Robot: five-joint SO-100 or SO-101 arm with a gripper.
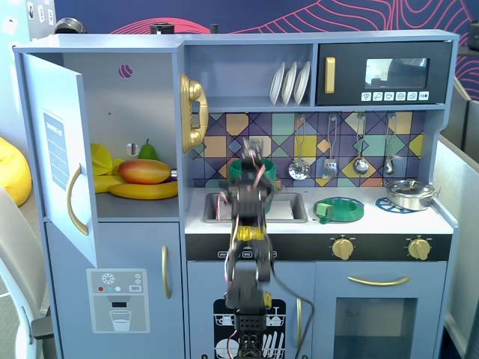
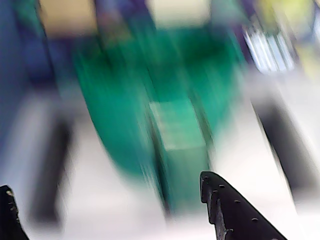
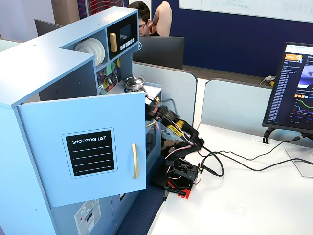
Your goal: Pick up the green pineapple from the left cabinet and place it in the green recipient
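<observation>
green pot, the green recipient (image 1: 241,170), stands in the sink (image 1: 288,206), half hidden by the gripper (image 1: 253,153); green pineapple not seen. wrist view: blurry green recipient (image 2: 150,90), strap handle facing us, fingers wide apart, empty. other fixed view: left cabinet (image 3: 83,142) door open.

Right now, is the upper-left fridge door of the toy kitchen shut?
No. In a fixed view the pale blue-grey fridge door is swung wide open, exposing the shelf with the red-orange mango and yellow bananas.

Navy wall (image 3: 234,44), grey desk partitions (image 3: 234,107), white desk (image 3: 244,200)
</observation>
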